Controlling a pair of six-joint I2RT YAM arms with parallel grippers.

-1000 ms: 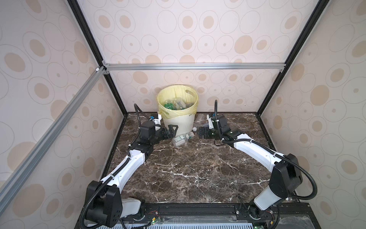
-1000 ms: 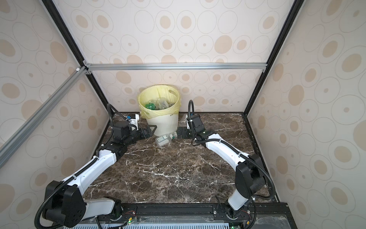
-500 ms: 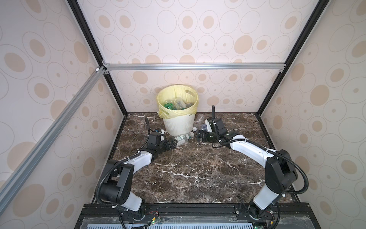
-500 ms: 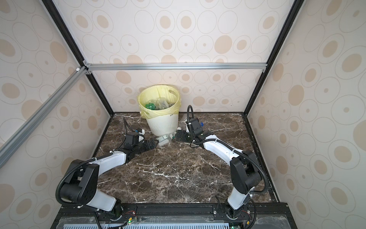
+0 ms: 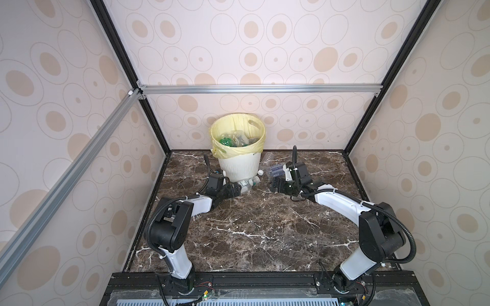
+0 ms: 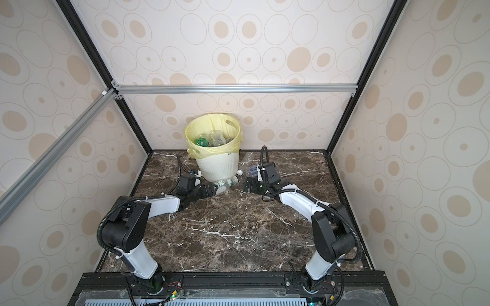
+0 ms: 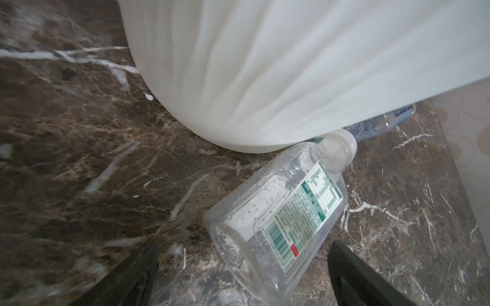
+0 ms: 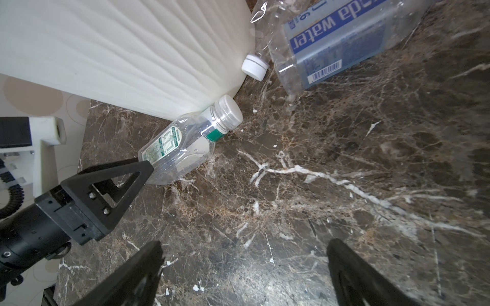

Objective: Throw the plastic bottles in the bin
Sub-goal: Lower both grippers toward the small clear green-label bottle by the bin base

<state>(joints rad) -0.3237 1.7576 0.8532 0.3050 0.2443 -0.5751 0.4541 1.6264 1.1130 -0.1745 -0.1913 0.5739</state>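
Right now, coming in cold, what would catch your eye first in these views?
The bin, yellow-lined and holding bottles, stands out first at the back wall. At its foot lies a clear green-labelled bottle, its base between the tips of the open left gripper. A blue-labelled bottle lies on the marble beside the bin, near the open right gripper.

The bin (image 5: 240,167) stands far and central on the surface (image 5: 265,233), with a heap of bottles (image 5: 236,139) in it. A lying bottle (image 5: 248,184) touches the bin's near foot, its base between the fingers of the left claw (image 5: 236,191), which is to its near left. Right of the bin lie a second bottle (image 5: 277,169) and, farther back, a third bottle (image 5: 268,160). The right claw (image 5: 274,185) sits just near of the second bottle.
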